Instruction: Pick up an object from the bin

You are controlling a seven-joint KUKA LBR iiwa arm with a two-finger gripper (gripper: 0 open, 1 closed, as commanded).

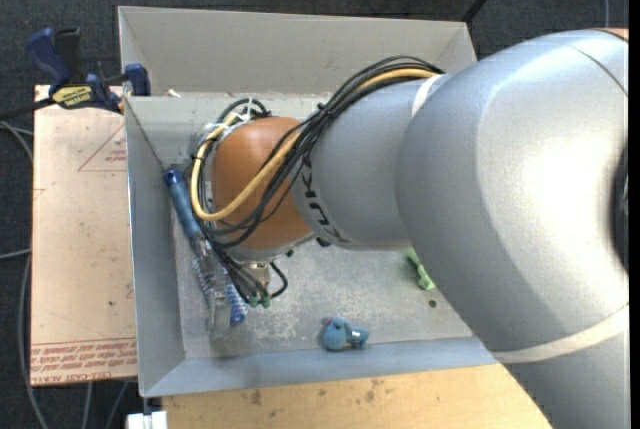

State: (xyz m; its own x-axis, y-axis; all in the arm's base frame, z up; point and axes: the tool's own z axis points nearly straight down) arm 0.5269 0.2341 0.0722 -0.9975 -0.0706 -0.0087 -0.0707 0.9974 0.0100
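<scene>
- Three loose things lying plain on the floor of the grey bin (pixel 150 257), with the arm (pixel 480 167) reaching in from the right.
- Orange wrist cover (pixel 255 182) over the bin's left half, looped with black and yellow cables (pixel 215 207); used as the landmark below.
- Below the cover and slightly left of it: gripper (pixel 222 309), down low near the floor. Cannot tell whether clenched or released, as the metal parts blur together.
- Just left of the cover: long blue stick (pixel 181 202), slanted along the bin's wall, its lower end lost behind the cables.
- Below the cover, right against the gripper: small blue piece (pixel 237 310). Possibly the same stick's other end, and hard to say whether grasped.
- Below and right of the cover: blue-grey lump (pixel 343 334) by the near wall, well apart from the gripper.
- Right of the cover, under the arm's edge: small green piece (pixel 420 272).
</scene>
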